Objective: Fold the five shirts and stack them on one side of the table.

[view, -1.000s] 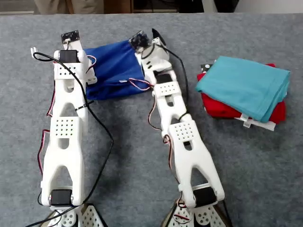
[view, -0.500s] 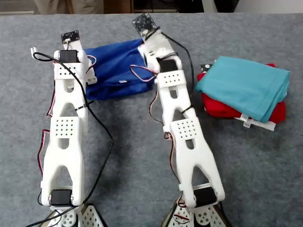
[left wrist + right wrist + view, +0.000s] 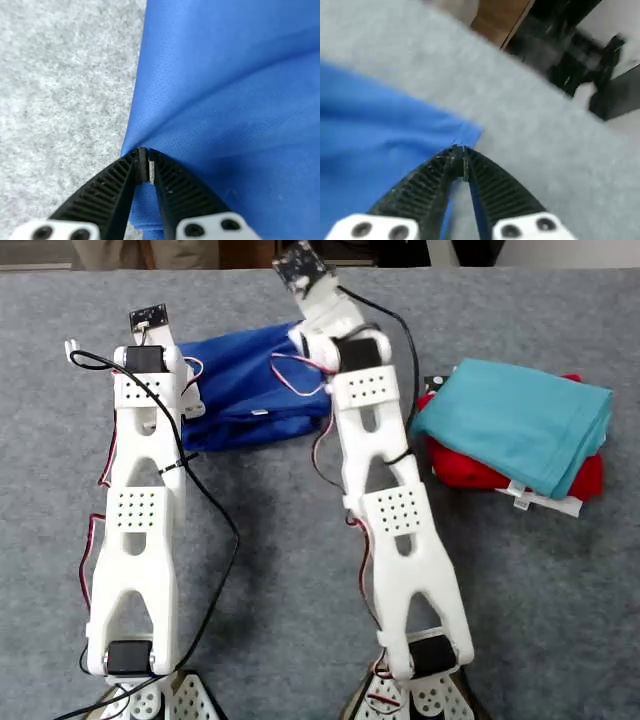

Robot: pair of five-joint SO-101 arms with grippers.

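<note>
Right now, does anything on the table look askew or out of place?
The teal shirt lies skewed over the red shirt, with white fabric poking out beneath them; their edges don't line up.

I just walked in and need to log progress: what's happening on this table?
Two robot arms are handling a blue shirt at the far side of the grey table. The left gripper is shut on one edge, the right gripper on a corner. Off to the right sits a folded stack: a teal shirt on top, a red shirt under it, a white piece at the bottom.
</note>
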